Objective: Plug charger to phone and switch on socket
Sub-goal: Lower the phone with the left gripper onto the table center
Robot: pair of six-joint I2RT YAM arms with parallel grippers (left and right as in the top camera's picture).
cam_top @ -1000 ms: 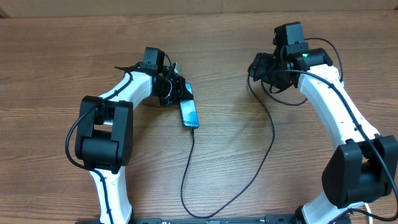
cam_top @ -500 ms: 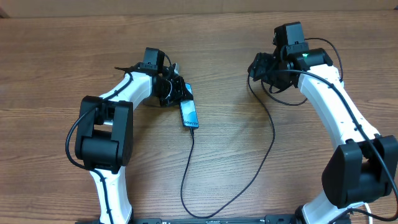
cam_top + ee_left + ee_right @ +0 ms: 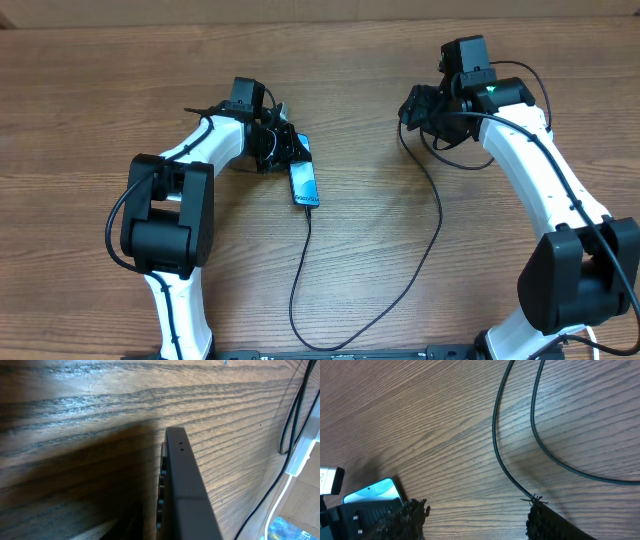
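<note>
The phone is tilted up on its long edge mid-table, its light-blue screen in view; it also shows in the right wrist view as the phone. The charger, a thin black cable, meets the phone's near end, loops along the front edge and climbs to my right gripper. The cable's far end is hidden there. My left gripper sits at the phone's far end, its dark fingers a narrow gap apart with the phone between. My right gripper stands wide open and the charger brushes one fingertip. The socket is out of view.
Both white arms reach in from the front edge: left arm, right arm. Wood-grain tabletop fills the view. A white cord and thin black cables run along the right side of the left wrist view.
</note>
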